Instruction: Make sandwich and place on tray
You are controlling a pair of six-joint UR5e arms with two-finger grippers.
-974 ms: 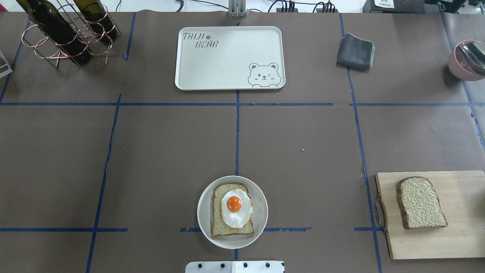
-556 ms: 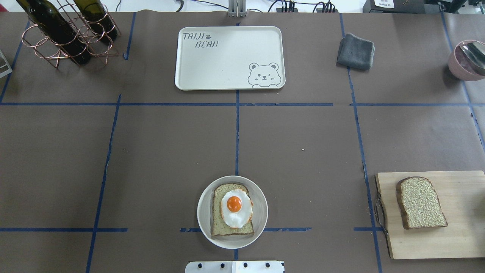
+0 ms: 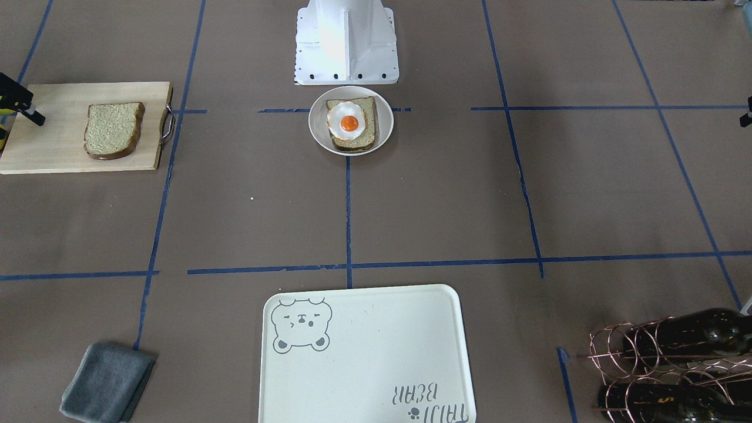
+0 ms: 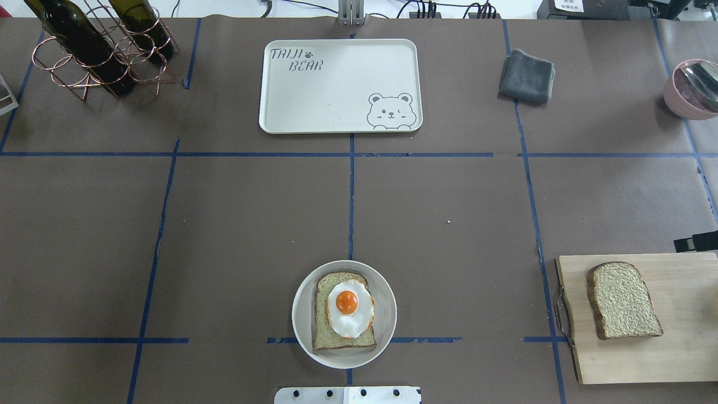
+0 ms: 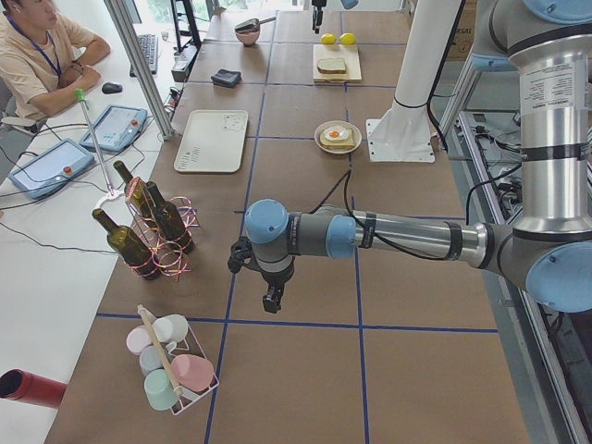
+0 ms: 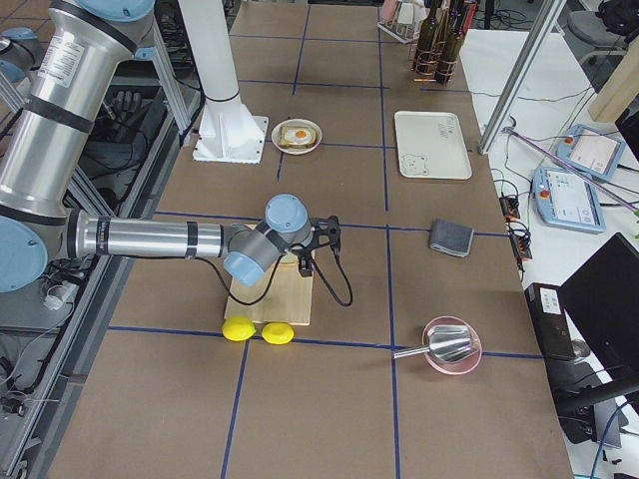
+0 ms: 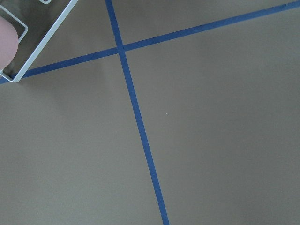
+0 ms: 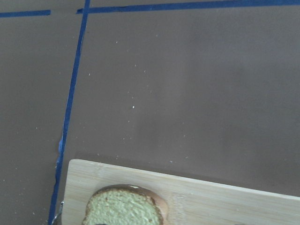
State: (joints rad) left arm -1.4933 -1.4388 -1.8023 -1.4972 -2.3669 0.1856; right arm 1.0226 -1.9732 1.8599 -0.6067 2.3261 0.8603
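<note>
A white plate near the robot's base holds one speckled bread slice with a fried egg on top. The second bread slice lies on the wooden cutting board at the right, and also shows in the right wrist view. The cream bear tray lies bare at the far middle. My right gripper hangs just beyond the board's far edge, apart from the slice; it is open. My left gripper hovers over bare table far left; it is open.
Wine bottles in a copper rack stand at the far left. A grey cloth and a pink bowl with a metal scoop are at the far right. Two lemons lie beside the board. A cup basket is by the left arm.
A black part of my right gripper has come into the overhead view at the right edge, just beyond the cutting board. Bread, egg, plate and tray have not moved.
</note>
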